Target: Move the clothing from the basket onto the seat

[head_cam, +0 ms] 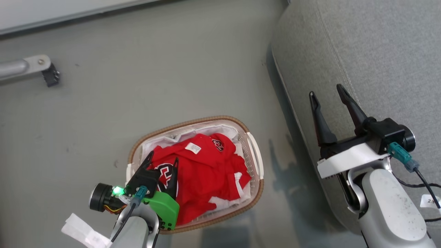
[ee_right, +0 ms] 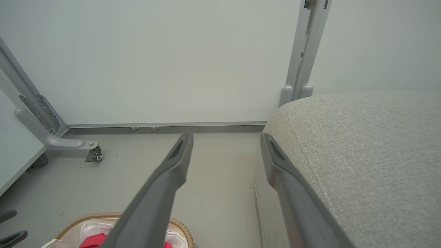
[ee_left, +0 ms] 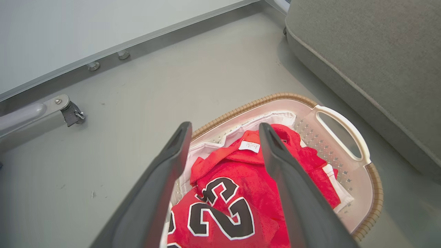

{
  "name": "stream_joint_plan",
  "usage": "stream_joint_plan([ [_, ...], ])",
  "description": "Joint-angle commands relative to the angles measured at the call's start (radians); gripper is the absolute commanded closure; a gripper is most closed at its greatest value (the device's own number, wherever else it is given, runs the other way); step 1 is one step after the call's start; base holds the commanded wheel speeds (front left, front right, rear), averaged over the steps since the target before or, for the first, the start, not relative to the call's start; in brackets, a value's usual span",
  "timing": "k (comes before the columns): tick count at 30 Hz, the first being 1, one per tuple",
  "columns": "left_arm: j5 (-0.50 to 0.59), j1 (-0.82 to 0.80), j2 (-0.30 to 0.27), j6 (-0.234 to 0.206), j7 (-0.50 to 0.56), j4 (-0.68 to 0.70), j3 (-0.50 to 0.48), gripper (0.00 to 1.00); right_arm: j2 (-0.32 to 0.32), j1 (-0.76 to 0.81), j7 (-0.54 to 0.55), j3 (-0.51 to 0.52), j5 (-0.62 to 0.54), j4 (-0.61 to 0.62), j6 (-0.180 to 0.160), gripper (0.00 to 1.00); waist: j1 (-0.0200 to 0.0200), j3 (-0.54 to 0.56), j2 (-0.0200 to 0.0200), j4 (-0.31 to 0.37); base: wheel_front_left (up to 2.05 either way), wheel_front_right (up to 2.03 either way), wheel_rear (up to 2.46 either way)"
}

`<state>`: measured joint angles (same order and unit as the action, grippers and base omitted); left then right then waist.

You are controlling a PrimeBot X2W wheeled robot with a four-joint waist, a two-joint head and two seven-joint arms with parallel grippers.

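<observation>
The red clothing point(head_cam: 206, 172) with a black-and-white "23" lies heaped in the oval white basket point(head_cam: 255, 151) on the floor; in the left wrist view the clothing point(ee_left: 237, 193) fills the basket point(ee_left: 344, 137). My left gripper point(head_cam: 164, 159) hovers open over the basket's near-left part, fingers straddling the numerals, nothing held. My right gripper point(head_cam: 326, 93) is open and empty above the left part of the grey seat point(head_cam: 372, 51). The right wrist view shows the seat point(ee_right: 365, 144) on the right and the basket point(ee_right: 103, 220) at the bottom.
A grey metal leg with a caster point(head_cam: 48, 74) stands on the floor at the left, also visible as the caster point(ee_left: 70, 113). A white wall panel with a baseboard point(ee_right: 165, 124) lies behind. Grey floor point(head_cam: 172, 69) stretches between basket and wall.
</observation>
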<state>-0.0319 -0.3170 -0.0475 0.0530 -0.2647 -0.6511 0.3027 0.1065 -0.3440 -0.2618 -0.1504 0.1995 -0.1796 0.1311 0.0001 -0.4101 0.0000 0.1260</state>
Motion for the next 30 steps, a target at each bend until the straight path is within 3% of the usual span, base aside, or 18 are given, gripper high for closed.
stream_joint_plan([
  [1, 0.016, -0.03, -0.006, 0.004, 0.0, -0.024, 0.004, 0.0, -0.003, -0.021, -0.004, -0.003, 0.007, 0.01, -0.001, 0.0, -0.0001, -0.09, 0.0, 0.064, 0.0, 0.0, 0.0],
  [11, 0.062, -0.155, -0.028, 0.0, 0.0, -0.213, 0.056, 0.0, -0.005, -0.08, -0.004, -0.032, 0.017, 0.049, -0.001, 0.0, -0.0001, -0.218, 0.0, 0.097, 0.0, 0.0, 0.0],
  [20, 0.098, -0.301, -0.032, -0.042, 0.027, -0.545, 0.097, 0.0, -0.005, -0.119, -0.004, -0.078, 0.032, 0.08, -0.001, 0.0, -0.0001, -0.299, 0.0, 0.129, 0.0, 0.0, 0.0],
  [30, 0.149, -0.405, -0.05, -0.071, 0.117, -0.625, 0.162, 0.0, -0.019, -0.139, -0.004, -0.088, 0.041, 0.094, -0.001, 0.0, -0.0001, -0.364, 0.0, 0.153, 0.0, 0.0, 0.0],
])
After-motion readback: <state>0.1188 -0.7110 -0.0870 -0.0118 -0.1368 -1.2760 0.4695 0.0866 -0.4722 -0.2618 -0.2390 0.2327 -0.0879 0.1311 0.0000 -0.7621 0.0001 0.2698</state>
